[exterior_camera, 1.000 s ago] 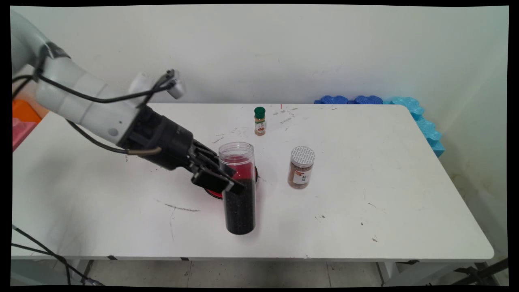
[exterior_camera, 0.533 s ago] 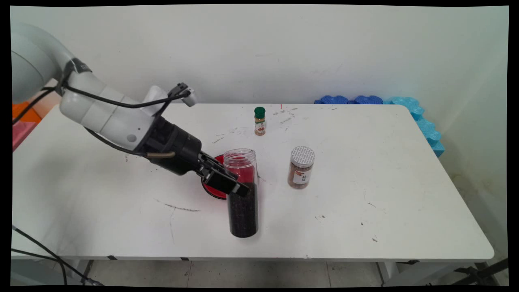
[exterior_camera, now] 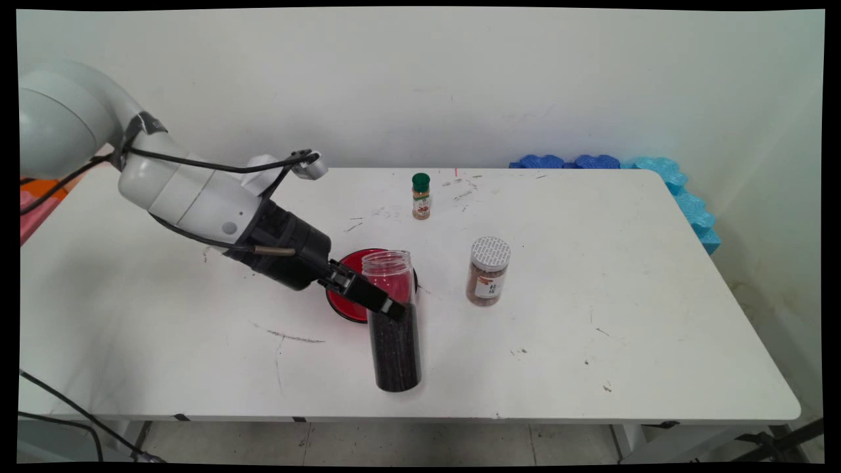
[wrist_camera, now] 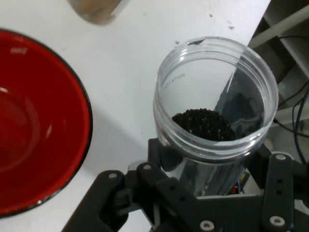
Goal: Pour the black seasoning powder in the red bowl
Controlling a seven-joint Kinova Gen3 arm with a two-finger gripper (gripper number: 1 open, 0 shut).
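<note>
My gripper (exterior_camera: 383,304) is shut on a tall clear jar (exterior_camera: 395,345) about half full of small black grains. The jar has no lid and leans slightly, its mouth tipped to the left over the edge of a red bowl (exterior_camera: 358,263). Its base is low, at or just above the table; I cannot tell which. In the hand view the jar (wrist_camera: 212,121) rises between the fingers of the gripper (wrist_camera: 212,166), with the grains lying deep inside. The red bowl (wrist_camera: 34,121) lies to its left and looks empty.
A brown spice jar with a white lid (exterior_camera: 488,270) stands right of the held jar and shows blurred at the hand view's top (wrist_camera: 96,9). A small green-capped bottle (exterior_camera: 420,196) stands farther back. Blue foam pieces (exterior_camera: 657,174) line the table's far right corner.
The hand has sunk lower and swung round, carrying the jar a little right and toward the near edge. The jar's mouth has tipped left, and more of the red bowl shows.
</note>
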